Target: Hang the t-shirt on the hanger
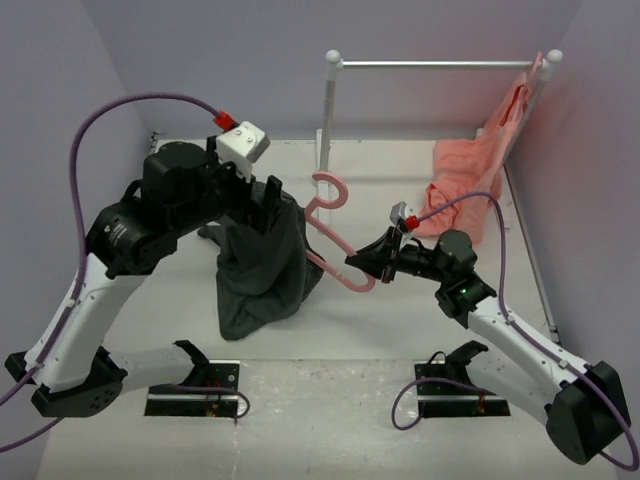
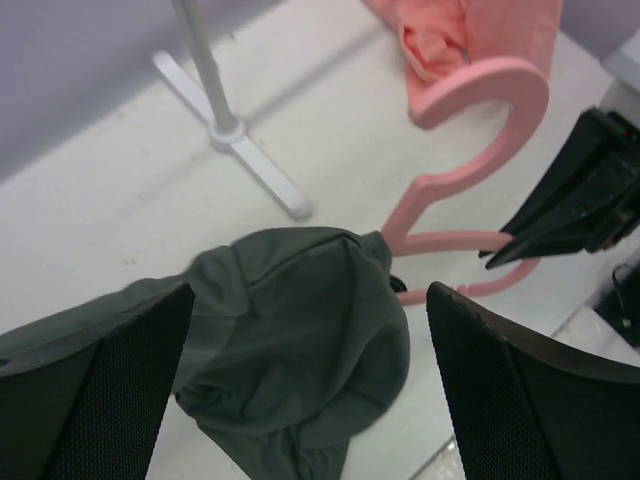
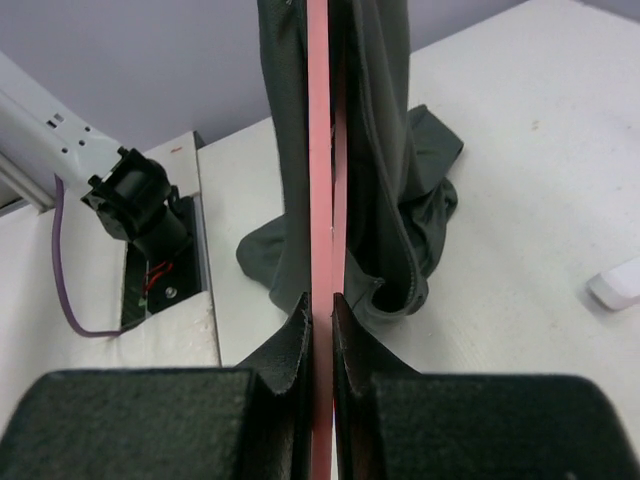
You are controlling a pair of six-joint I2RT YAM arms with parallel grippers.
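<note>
The dark grey t-shirt point(image 1: 262, 270) hangs from the left end of the pink hanger point(image 1: 335, 192), its lower part bunched on the table. My right gripper point(image 1: 368, 262) is shut on the hanger's other arm and holds it above the table. In the right wrist view the hanger point(image 3: 320, 150) runs edge-on straight up from the gripper point(image 3: 321, 312), with t-shirt cloth point(image 3: 385, 150) draped on both sides. My left gripper point(image 1: 270, 203) stands open at the top of the shirt. Its fingers point(image 2: 520, 390) are wide apart, with the t-shirt point(image 2: 300, 330) below and between them and the hanger's hook point(image 2: 480, 110) behind.
A clothes rack point(image 1: 440, 65) with white posts stands at the back right. A salmon-pink garment point(image 1: 468, 175) hangs from its right end down onto the table. The rack's white foot point(image 2: 245, 150) lies just beyond the shirt. Purple walls close in the table.
</note>
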